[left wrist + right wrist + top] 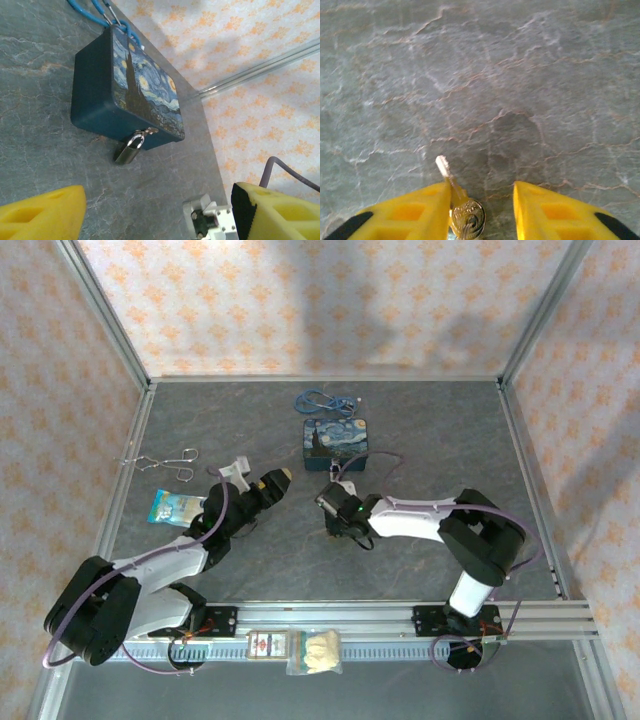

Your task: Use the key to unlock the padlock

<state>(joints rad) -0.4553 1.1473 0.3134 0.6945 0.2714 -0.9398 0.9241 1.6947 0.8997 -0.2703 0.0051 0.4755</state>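
Note:
The small silvery padlock [129, 149] hangs from the hasp on the front of the blue Starry Night tin [145, 90], with its body resting on the table. My left gripper [155, 215] is open and points at the padlock from a short distance, nothing between its yellow fingers [45, 215]. From above, the left gripper [280, 480] sits left of the tin [338, 438]. My right gripper [481, 187] is low over the table and open. The brassy key [467, 220] lies on the table between its jaws, close to the left finger [415, 210], with a clear gap to the right finger.
Silver wire tongs [160, 462] lie at the left and a coiled blue cable [322, 398] lies behind the tin. A blue-white packet [172, 505] sits by the left arm. Two small packs [265, 644] rest on the front rail. The right arm's wrist [345, 508] is just in front of the tin.

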